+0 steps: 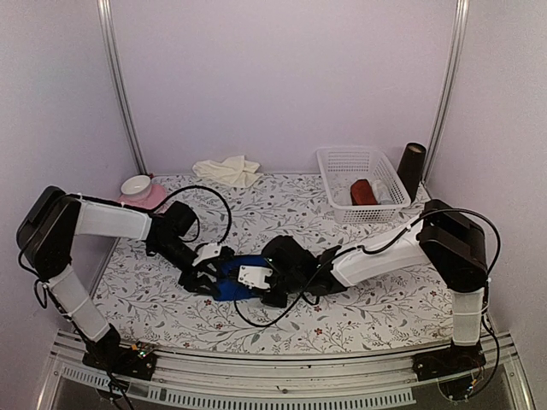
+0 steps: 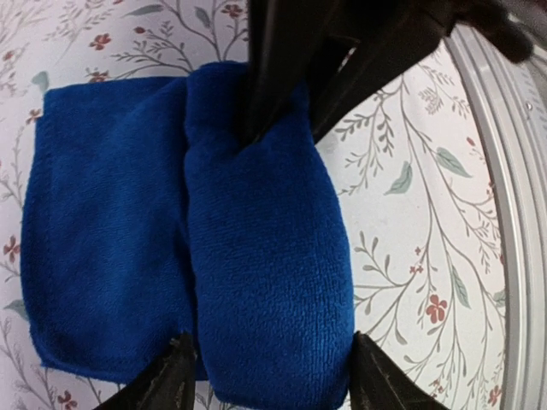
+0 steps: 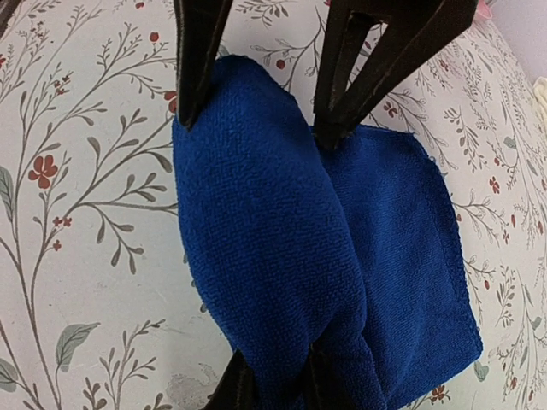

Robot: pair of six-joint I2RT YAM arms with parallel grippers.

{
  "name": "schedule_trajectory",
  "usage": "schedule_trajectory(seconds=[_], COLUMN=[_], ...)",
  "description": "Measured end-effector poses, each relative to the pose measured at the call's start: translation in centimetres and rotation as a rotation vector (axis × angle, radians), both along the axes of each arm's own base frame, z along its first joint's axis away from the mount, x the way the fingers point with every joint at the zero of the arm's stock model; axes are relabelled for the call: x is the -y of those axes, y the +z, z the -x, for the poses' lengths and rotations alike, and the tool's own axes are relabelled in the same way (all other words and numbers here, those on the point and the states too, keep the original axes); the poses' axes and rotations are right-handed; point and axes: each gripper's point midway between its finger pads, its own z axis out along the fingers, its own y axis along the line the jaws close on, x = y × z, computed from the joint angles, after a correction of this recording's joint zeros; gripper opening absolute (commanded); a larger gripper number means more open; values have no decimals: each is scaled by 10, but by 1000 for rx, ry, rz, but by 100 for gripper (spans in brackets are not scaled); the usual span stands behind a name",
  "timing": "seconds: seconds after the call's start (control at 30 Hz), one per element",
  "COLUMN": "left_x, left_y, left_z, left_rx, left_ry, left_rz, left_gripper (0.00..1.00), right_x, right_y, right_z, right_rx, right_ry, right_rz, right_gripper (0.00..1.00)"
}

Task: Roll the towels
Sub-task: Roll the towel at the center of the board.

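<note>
Top view: blue towel [image 1: 229,282], half rolled, lies on tabletop [image 1: 367,312] near 6 o'clock; cream towel [image 1: 226,171] at 12 o'clock. Left wrist: left fingers [image 2: 171,380] spread, straddling the roll. Right wrist: right fingers [image 3: 235,389] pinch its end. Risk: single-ended hold may let the roll unwind.

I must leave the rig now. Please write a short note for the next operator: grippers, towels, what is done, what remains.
Left gripper: open, fingers on either side of one end of the roll of the blue towel.
Right gripper: shut on the other end of that roll.
Blue towel: middle of the table, partly rolled; a flat part lies beside the roll.
Cream towel: crumpled at the far edge, not rolled.
Done: the blue roll is started.
Left to do: finish it, then roll the cream towel.
</note>
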Motion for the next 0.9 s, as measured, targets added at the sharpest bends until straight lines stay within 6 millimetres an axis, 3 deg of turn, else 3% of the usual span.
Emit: schedule_trajectory(seconds=[0.2,0.37,0.53,0.7,0.9], left_x=[-5,-11,-13,-9,-4], left_y=[16,32,34,30,18], left_z=[-8,-1,8,16,20], left_rx=[137,271,325,327,253], left_ry=[44,42,13,-17,-32], left_rz=[39,89,108,108,86], left_gripper=[77,78,78,67,45], right_x=[-3,-7,-11,-12,-13], right_y=[1,3,8,11,7], right_z=[4,13,27,36,32], right_rx=[-75,-175,-300,-420,-523], right_ry=[9,25,47,48,15], right_rz=[8,5,3,5,16], right_gripper=[12,14,15,16,16])
